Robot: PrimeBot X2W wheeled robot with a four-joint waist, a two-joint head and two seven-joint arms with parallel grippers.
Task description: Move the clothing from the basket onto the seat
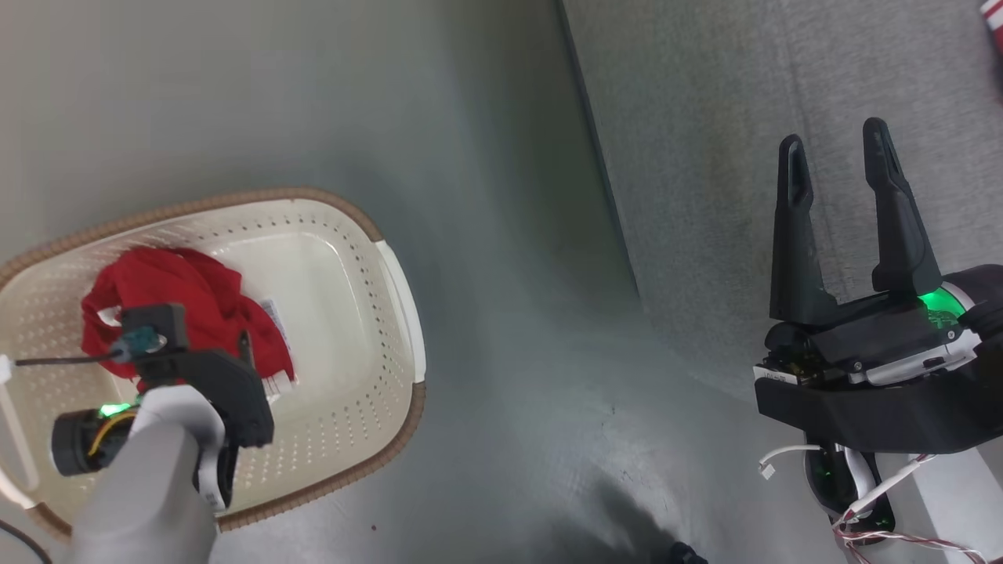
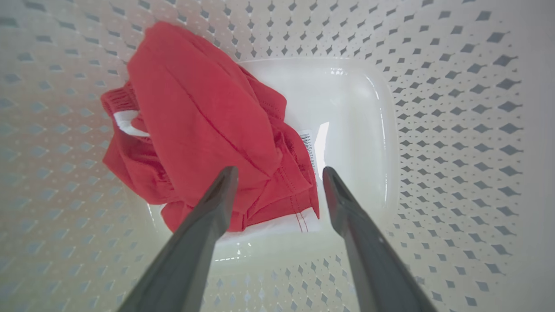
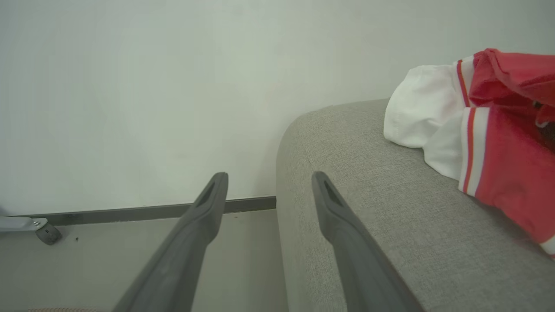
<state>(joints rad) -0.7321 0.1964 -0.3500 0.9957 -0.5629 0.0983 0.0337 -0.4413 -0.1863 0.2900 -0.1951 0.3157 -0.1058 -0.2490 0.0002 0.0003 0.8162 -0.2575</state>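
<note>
My left arm comes in from the lower left of the head view. Its pale forearm (image 1: 149, 486) is foreshortened and the black wrist housing (image 1: 231, 395) is bent over, so the left gripper (image 2: 279, 173) points steeply down, away from the camera. Along the wrist I see its two dark fingers (image 2: 208, 216) spread wide and holding nothing. My right gripper (image 1: 836, 141) sits at the lower right with its fingers pointing up the frame. Its jaws are parted just as wide and are also empty. A green light (image 1: 936, 301) glows at each wrist. Loose red-and-white wiring (image 1: 885, 501) trails beneath the right one.
</note>
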